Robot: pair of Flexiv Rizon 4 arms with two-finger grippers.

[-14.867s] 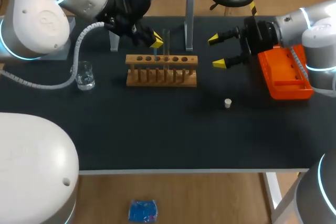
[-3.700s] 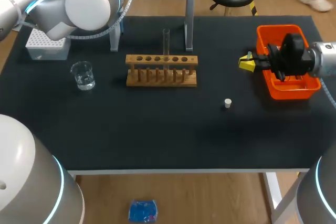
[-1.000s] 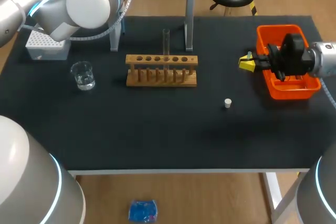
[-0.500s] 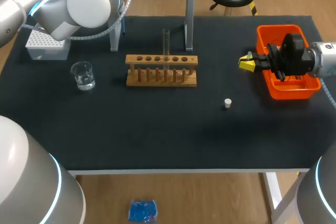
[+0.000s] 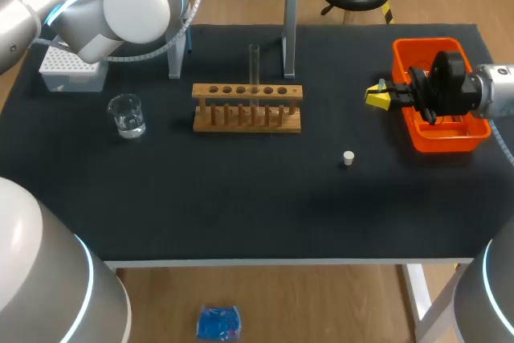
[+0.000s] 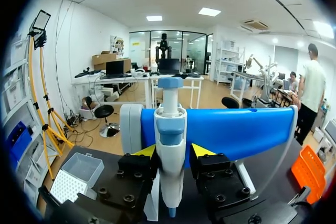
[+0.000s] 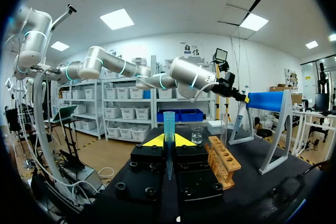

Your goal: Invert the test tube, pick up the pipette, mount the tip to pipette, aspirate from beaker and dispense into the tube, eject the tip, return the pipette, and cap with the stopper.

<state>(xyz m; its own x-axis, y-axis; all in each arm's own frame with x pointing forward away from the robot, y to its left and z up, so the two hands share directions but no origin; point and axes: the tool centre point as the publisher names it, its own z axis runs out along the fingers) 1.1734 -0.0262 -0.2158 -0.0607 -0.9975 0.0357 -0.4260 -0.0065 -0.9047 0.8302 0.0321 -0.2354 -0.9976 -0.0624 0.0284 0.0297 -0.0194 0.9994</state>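
With the clear glass test tube [image 5: 254,62] left upright in the wooden rack [image 5: 247,108], the left gripper [image 6: 175,151] is moved over to the blue stand [image 6: 236,129] and closed on the white-and-blue pipette [image 6: 170,129], while a translucent blue tip [image 7: 168,121] is gripped by the right gripper [image 7: 168,141], so mounting is expected next.

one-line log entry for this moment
left pincer shut on pipette at blue stand | right pincer shut on tip | test tube upright in rack | stopper loose on table
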